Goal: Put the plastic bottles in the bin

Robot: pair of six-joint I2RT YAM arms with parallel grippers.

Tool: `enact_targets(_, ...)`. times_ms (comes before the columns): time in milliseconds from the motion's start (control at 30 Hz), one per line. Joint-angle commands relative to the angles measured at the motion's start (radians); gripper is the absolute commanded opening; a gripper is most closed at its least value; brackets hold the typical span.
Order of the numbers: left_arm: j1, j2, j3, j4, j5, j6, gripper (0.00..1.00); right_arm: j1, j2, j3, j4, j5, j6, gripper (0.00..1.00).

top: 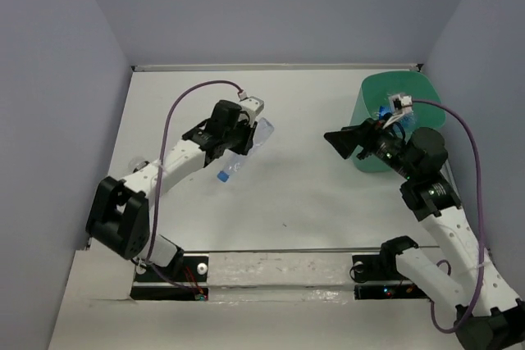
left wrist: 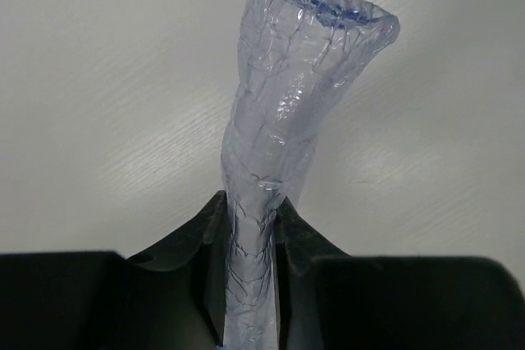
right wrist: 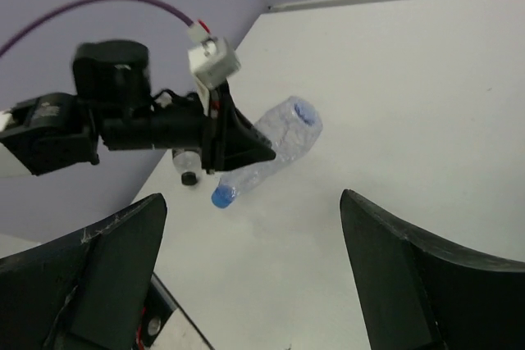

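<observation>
the white table point(top: 312, 202) is spreading between pale lavender walls, and the teal-green plastic tub with tapered sides point(top: 371, 88), the bin, is sitting at its far right corner, with bits of blue showing inside that are too small to name. the right arm is reaching across the tub's near-left side, its right gripper point(right wrist: 250, 202) gaping wide and carrying nothing, pointing toward the middle of the table. the left arm is stretching over the table's left half, and the left gripper point(left wrist: 250, 223) is pinching a clear, crumpled plastic bottle point(top: 236, 164) at its waist, squeezing the wall nearly flat between the jaws. the bottle looks to be hanging clear of the table, with its long axis slanting: the blue cap point(right wrist: 221, 197) is pointing down and toward the near left, and the blue-tinted base is rising toward the far right. the tub is lying well apart from this hand, off to its right across open table, so the carry is likely running rightward, and the right arm beside the rim is probably narrowing the way in. the plastic is thin, dented and see-through, so it is likely giving under the grip. what looks like another small clear bottle with a dark cap point(right wrist: 187, 168) is lying by the left wall.
</observation>
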Motion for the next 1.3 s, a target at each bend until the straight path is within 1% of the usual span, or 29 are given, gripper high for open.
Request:
enact_targets(0, -0.01, -0.179, -0.028, 0.14, 0.245, -0.081, 0.15, 0.128, 0.083, -0.017, 0.131, 0.033, 0.004, 0.93)
enact_targets(33, -0.013, -0.206, -0.041, 0.165, 0.328, -0.104, 0.15, 0.184, 0.109, -0.02, 0.148, 0.041, 0.001, 0.95)
enact_targets(67, -0.014, -0.214, -0.047, 0.197, 0.371, -0.114, 0.15, 0.205, 0.135, -0.022, 0.171, 0.038, 0.001, 0.97)
enact_targets(100, -0.014, -0.219, -0.05, 0.202, 0.452, -0.123, 0.15, 0.221, 0.188, -0.024, 0.223, 0.017, 0.005, 0.97)
enact_targets(133, -0.014, -0.222, -0.053, 0.229, 0.486, -0.129, 0.15, 0.249, 0.216, -0.024, 0.247, 0.006, 0.01, 0.98)
enact_targets(267, -0.02, -0.234, -0.068, 0.303, 0.651, -0.17, 0.16, 0.284, 0.317, -0.008, 0.32, -0.014, 0.01, 1.0)
enact_targets(300, -0.029, -0.237, -0.068, 0.31, 0.71, -0.18, 0.16, 0.285, 0.331, -0.002, 0.337, -0.016, 0.004, 1.0)
enact_targets(433, -0.045, -0.262, -0.091, 0.373, 0.824, -0.221, 0.17, 0.295, 0.396, 0.025, 0.357, -0.01, 0.001, 1.0)
enact_targets(500, -0.05, -0.277, -0.097, 0.404, 0.885, -0.239, 0.18, 0.304, 0.405, 0.038, 0.372, 0.018, 0.005, 0.99)
enact_targets(567, -0.053, -0.288, -0.097, 0.415, 0.931, -0.247, 0.22, 0.304, 0.408, 0.039, 0.395, 0.033, 0.01, 0.93)
enact_targets(600, -0.059, -0.291, -0.097, 0.419, 0.957, -0.253, 0.23, 0.304, 0.411, 0.044, 0.414, 0.036, 0.015, 0.89)
enact_targets(633, -0.059, -0.297, -0.097, 0.421, 0.965, -0.253, 0.25, 0.304, 0.411, 0.048, 0.419, 0.044, 0.019, 0.81)
enact_targets(667, -0.068, -0.309, -0.097, 0.422, 0.967, -0.255, 0.28, 0.304, 0.408, 0.052, 0.426, 0.055, 0.022, 0.7)
enact_targets(700, -0.069, -0.315, -0.097, 0.422, 0.968, -0.256, 0.4, 0.304, 0.396, 0.05, 0.437, 0.082, 0.027, 0.46)
enact_targets(733, -0.069, -0.324, -0.099, 0.421, 0.964, -0.258, 0.49, 0.304, 0.385, 0.052, 0.446, 0.102, 0.027, 0.34)
enact_targets(767, -0.069, -0.334, -0.099, 0.421, 0.958, -0.261, 0.59, 0.304, 0.373, 0.056, 0.445, 0.125, 0.024, 0.25)
enact_targets(800, -0.069, -0.36, -0.099, 0.416, 0.946, -0.264, 0.82, 0.304, 0.344, 0.062, 0.423, 0.188, 0.013, 0.14)
enact_targets(833, -0.069, -0.39, -0.1, 0.415, 0.917, -0.264, 0.97, 0.304, 0.327, 0.087, 0.403, 0.228, -0.016, 0.12)
enact_targets(867, -0.069, -0.407, -0.1, 0.413, 0.903, -0.264, 0.99, 0.304, 0.313, 0.104, 0.382, 0.263, -0.033, 0.09)
enact_targets(900, -0.069, -0.424, -0.1, 0.41, 0.874, -0.264, 0.99, 0.304, 0.299, 0.123, 0.333, 0.347, -0.079, 0.09)
enact_targets(933, -0.069, -0.444, -0.1, 0.407, 0.857, -0.26, 0.99, 0.304, 0.275, 0.146, 0.305, 0.4, -0.109, 0.08)
enact_targets(967, -0.069, -0.487, -0.1, 0.395, 0.834, -0.255, 0.99, 0.304, 0.266, 0.192, 0.278, 0.529, -0.135, 0.06)
enact_targets(1033, -0.069, -0.556, -0.1, 0.361, 0.723, -0.23, 0.99, 0.304, 0.238, 0.261, 0.215, 0.657, -0.24, 0.04)
enact_targets(1067, -0.069, -0.579, -0.102, 0.347, 0.673, -0.223, 0.99, 0.304, 0.233, 0.285, 0.196, 0.791, -0.275, 0.03)
enact_targets(1100, -0.069, -0.599, -0.104, 0.337, 0.58, -0.208, 0.99, 0.304, 0.229, 0.308, 0.175, 0.857, -0.348, 0.02)
enact_targets(1167, -0.069, -0.651, -0.108, 0.318, 0.493, -0.203, 0.99, 0.304, 0.221, 0.343, 0.173, 0.988, -0.419, 0.01)
enact_targets(1200, -0.069, -0.665, -0.108, 0.306, 0.414, -0.204, 0.99, 0.304, 0.223, 0.378, 0.175, 1.112, -0.483, 0.0)
enact_targets(1267, -0.071, -0.691, -0.105, 0.286, 0.343, -0.21, 0.99, 0.304, 0.238, 0.415, 0.181, 1.211, -0.54, 0.0)
